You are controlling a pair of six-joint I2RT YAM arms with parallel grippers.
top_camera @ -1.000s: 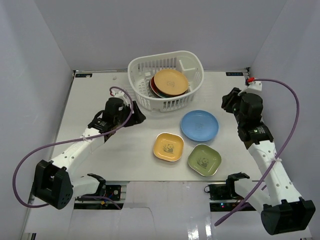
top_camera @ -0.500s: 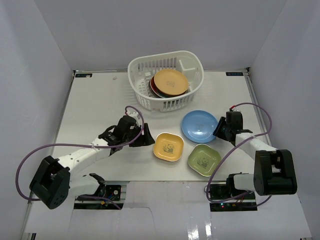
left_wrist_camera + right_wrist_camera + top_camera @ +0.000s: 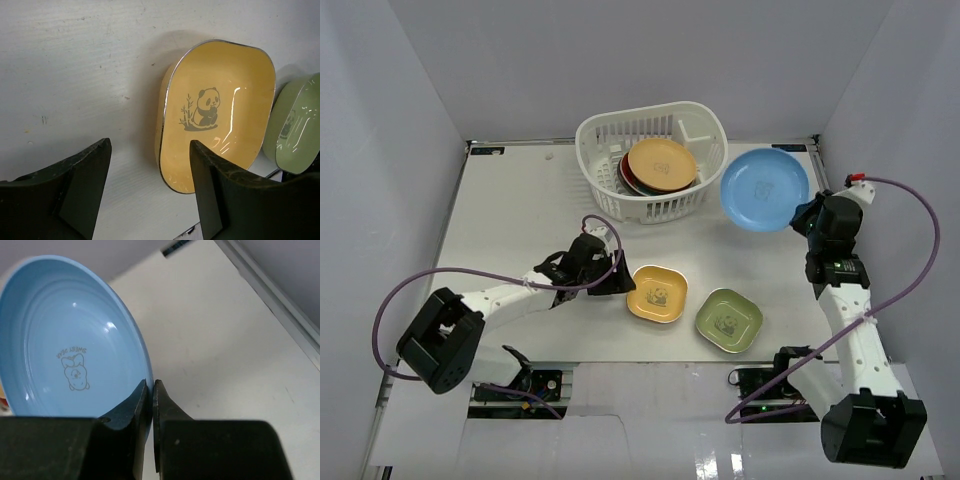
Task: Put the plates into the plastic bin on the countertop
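Blue plate (image 3: 765,190) — rim in tight grip of right tool (image 3: 151,392), aloft beside plastic bin (image 3: 592,170)

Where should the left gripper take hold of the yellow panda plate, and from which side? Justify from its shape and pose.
Probably best to pinch the raised rim on the yellow plate's edge facing the left gripper, one finger inside and one outside. It lies flat on the countertop, so only the upturned lip offers a hold, and the green plate sits close on the far side.
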